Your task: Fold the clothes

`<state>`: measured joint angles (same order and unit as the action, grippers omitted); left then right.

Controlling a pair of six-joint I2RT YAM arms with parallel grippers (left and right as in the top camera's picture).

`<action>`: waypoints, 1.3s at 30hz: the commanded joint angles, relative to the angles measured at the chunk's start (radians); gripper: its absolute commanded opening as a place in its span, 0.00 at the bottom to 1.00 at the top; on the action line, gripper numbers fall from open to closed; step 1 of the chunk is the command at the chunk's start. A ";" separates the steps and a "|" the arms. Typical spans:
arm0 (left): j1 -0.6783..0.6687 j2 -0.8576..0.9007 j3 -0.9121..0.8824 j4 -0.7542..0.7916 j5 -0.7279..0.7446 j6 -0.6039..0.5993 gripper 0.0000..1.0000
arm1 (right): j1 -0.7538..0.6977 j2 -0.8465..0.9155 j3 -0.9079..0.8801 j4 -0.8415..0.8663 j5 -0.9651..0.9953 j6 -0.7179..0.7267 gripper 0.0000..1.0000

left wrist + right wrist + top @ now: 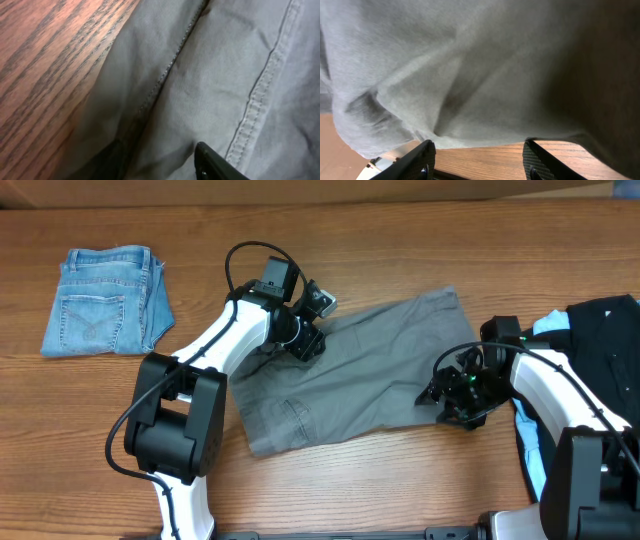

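surface: wood-grain table (400, 485) | tone: reddish-brown | light: even, soft shadows

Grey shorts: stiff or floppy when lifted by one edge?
Likely floppy: the grey-khaki shorts drape in soft folds in the right wrist view. Probably light, since the fabric looks thin. Pushed, they'd likely bunch rather than slide on the wooden table.

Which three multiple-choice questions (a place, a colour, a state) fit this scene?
1. Where do the blue denim shorts lie?
A. on the grey-khaki shorts
B. alone, at the left end of the table
C. under the right arm

2. What colour are the shorts spread mid-table?
A. red
B. white
C. grey-khaki

3. How do the fingers of the right gripper stand?
A. apart
B. shut on denim
C. out of view

B: overhead, nothing touches them. C: the grey-khaki shorts lie spread mid-table. A: wood shows between the fingers.
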<state>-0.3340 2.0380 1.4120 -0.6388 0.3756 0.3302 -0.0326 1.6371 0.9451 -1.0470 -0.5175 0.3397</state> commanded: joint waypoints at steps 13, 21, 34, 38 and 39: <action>0.012 0.086 0.008 -0.019 0.112 -0.032 0.04 | 0.001 -0.023 -0.023 0.045 0.002 0.018 0.33; 0.058 0.086 0.087 -0.087 0.142 -0.069 0.04 | 0.001 -0.023 -0.106 0.051 0.030 0.035 0.64; 0.066 0.086 0.130 -0.125 0.130 -0.069 0.04 | 0.001 -0.022 -0.122 0.126 0.089 0.050 0.04; 0.074 0.086 0.136 -0.116 0.066 -0.085 0.04 | -0.002 -0.022 -0.121 0.041 0.230 0.076 0.04; 0.079 0.086 0.140 -0.116 0.060 -0.084 0.04 | -0.002 -0.022 -0.121 0.033 0.253 0.081 0.04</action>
<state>-0.2729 2.1063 1.5185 -0.7593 0.4828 0.2653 -0.0319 1.6360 0.8242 -0.9985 -0.3923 0.3965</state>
